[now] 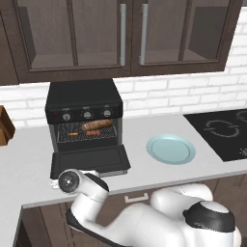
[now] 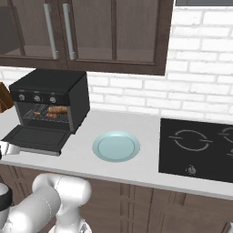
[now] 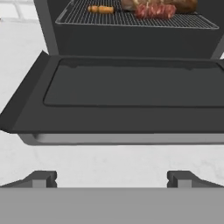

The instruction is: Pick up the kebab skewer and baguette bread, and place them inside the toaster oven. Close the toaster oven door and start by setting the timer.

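**Tool wide open, empty, facing the lowered door**

Your tool (image 3: 112, 179) holds nothing, just short of the toaster oven door (image 3: 131, 94), which lies flat over the bench (image 1: 144, 173). Baguette bread (image 1: 98, 125) and kebab skewer (image 1: 92, 132) rest on the toaster oven (image 1: 84, 103) rack.

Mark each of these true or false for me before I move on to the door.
1. The toaster oven door is shut. False: it hangs open, lying flat.
2. The baguette bread lies on the rack inside the toaster oven. True.
3. The kebab skewer sits on the blue plate. False: it lies on the rack beside the loaf.
4. The gripper has its jaws wide apart, holding nothing. True.
5. A pan stands on the cooktop. False: nothing stands there.
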